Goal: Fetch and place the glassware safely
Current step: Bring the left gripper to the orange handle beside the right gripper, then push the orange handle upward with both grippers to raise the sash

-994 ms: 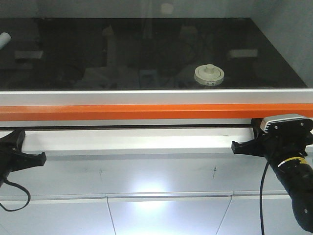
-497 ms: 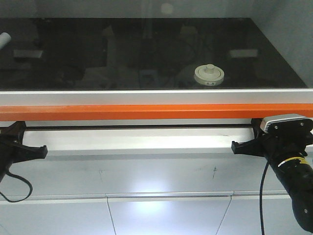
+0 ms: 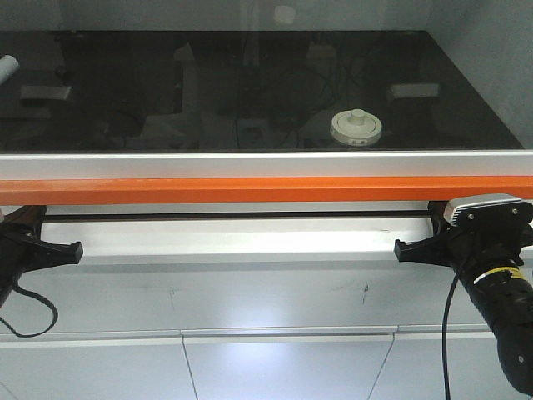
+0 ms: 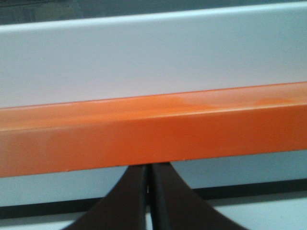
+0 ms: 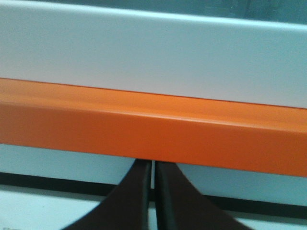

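The glassware (image 3: pixel 356 127), a squat clear jar under a cream-white round lid with a central knob, stands on the dark glossy counter (image 3: pixel 125 92), right of centre. My left gripper (image 3: pixel 77 250) is shut and empty, low at the left, below the orange rail (image 3: pixel 250 190). My right gripper (image 3: pixel 400 248) is shut and empty, low at the right, below the same rail. In the left wrist view the black fingers (image 4: pixel 165 201) meet under the orange rail (image 4: pixel 153 134). In the right wrist view the fingers (image 5: pixel 134 201) nearly touch under the rail (image 5: pixel 153 129). The jar is hidden from both wrist views.
A silver ledge (image 3: pixel 250 164) and the orange rail run across the counter's front edge. White cabinet panels (image 3: pixel 250 300) lie below. A white cylindrical object (image 3: pixel 7 67) sits at the counter's far left. A pale wall (image 3: pixel 491 50) bounds the right side.
My left gripper has moved a little right and up along the cabinet front. The right arm and the jar have not moved.
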You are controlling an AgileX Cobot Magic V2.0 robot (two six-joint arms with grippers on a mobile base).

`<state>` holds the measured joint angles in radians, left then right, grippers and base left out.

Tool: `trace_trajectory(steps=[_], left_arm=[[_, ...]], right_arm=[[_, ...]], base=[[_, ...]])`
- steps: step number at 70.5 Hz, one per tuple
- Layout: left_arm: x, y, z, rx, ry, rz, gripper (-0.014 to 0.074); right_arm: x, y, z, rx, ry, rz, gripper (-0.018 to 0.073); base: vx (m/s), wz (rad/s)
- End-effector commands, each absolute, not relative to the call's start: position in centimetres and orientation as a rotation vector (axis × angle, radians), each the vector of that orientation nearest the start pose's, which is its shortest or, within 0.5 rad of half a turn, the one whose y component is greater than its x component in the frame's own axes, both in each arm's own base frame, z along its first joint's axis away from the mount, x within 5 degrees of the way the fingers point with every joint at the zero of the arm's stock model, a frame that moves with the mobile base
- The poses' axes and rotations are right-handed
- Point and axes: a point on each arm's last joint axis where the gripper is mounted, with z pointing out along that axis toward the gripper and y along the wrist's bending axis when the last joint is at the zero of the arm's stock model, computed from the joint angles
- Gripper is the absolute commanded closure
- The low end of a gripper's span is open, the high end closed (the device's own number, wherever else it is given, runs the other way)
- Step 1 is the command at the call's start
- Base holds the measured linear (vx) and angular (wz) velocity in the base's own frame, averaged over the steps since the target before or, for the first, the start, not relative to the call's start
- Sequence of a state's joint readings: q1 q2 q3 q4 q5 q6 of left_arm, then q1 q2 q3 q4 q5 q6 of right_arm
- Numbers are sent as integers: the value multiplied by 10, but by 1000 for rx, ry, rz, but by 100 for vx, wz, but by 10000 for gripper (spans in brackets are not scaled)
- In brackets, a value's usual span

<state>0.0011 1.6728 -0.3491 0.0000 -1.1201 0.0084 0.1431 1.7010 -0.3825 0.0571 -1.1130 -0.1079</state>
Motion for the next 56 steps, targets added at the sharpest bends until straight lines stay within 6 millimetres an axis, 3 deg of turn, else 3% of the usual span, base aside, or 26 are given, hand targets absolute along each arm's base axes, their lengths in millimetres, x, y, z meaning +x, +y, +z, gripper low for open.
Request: trace_trajectory(steps=[1,38,56], left_arm=[[264,-2,190,18,1466,-1,603],[260,-2,223,25,1407,-2,603],[266,-3,259,37,1352,0,603]], right_arm=[[271,35,181,-146,1519,9,560],[267,35,197,-127,1486,28,560],[272,36,220,-126,1448,29,560]], base=[[0,0],[0,0],[0,0]])
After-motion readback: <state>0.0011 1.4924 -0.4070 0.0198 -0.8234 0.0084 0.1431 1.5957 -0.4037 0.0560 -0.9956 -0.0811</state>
